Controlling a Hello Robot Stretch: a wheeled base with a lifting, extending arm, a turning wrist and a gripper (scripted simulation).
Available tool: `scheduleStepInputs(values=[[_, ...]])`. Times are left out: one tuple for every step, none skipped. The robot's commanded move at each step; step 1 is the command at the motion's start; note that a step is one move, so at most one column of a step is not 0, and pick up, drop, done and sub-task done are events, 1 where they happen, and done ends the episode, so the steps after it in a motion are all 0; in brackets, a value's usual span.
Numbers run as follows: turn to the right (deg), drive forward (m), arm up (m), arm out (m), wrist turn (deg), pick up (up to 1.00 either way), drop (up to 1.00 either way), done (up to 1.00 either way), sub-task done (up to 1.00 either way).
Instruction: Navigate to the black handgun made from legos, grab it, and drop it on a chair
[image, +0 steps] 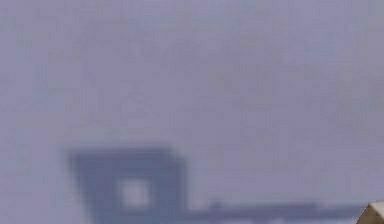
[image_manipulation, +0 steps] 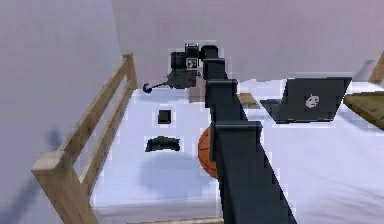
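Reaching out over the bed (image_manipulation: 300, 150) toward its far edge, the gripper (image_manipulation: 160, 85) holds nothing; only bare bedding shows behind its fingertips. The black gun (image_manipulation: 162, 145), prob. the flat dark shape btwn the wooden side rail (image_manipulation: 95, 125) and an orange ball (image_manipulation: 206, 150), lies well short of the gripper, nearer the bed's near edge, w/ a small dark block (image_manipulation: 163, 117) in between. Its long axis runs approx crosswise to the arm (image_manipulation: 235, 150), so the next move prob. needs a pull-back, not more reach.

Lying flat on white bed (image_manipulation: 310, 165): small black blocky object (image_manipulation: 162, 144), near left wooden rail (image_manipulation: 98, 112); shape indistinct.
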Motion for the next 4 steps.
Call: scheduleStepInputs(values=[[0.0, 0.0, -0.28, 0.0, 0.0, 0.0, 0.0, 0.0, 0.0], [0.0, 0.0, 0.0, 0.0, 0.0, 1.0, 0.0, 0.0, 0.0], [0.0, 0.0, 0.1, 0.0, 0.0, 0.0, 0.0, 0.0, 0.0], [0.0, 0.0, 0.18, 0.0, 0.0, 0.0, 0.0, 0.0, 0.0]])
